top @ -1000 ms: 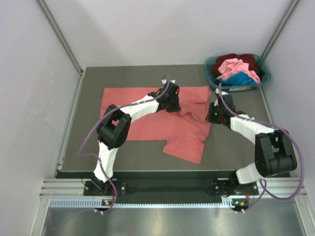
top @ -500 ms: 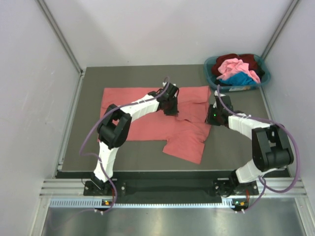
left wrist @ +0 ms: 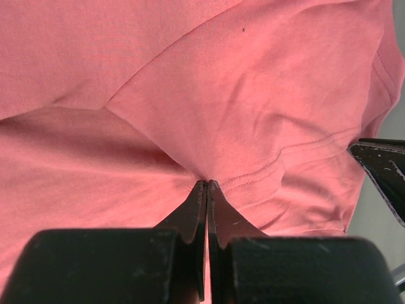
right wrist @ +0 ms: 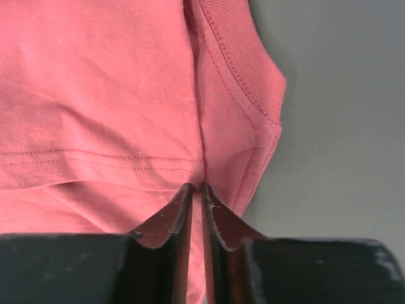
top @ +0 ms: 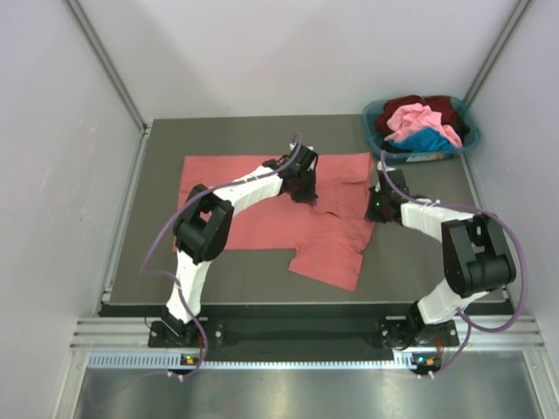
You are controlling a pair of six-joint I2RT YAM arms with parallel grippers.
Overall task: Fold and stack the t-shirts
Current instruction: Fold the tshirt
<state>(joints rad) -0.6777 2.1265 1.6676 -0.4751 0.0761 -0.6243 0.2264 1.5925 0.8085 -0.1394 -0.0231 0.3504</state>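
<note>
1 salmon-red tee (top: 229, 188) flat on table (top: 157, 262) w/ 2 grippers on it: L gripper (left wrist: 207, 185) pinched on a mid fold, R gripper (right wrist: 196, 187) clamped on its right hem — 1 teal basket (top: 373, 120) far-right w/ pink tee (top: 417, 117), maroon tee (top: 447, 106), blue tee (top: 426, 140).

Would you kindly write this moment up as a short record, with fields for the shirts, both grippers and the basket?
shirt on table: salmon shirt, spread out but rumpled on the table
left gripper: shut, pinching a fold near the shirt's middle
right gripper: shut on the shirt beside a ribbed band at its edge
basket: teal, at the far right corner
in basket: pink shirt, maroon shirt, blue shirt, all bunched
folded stack: none visible
</note>
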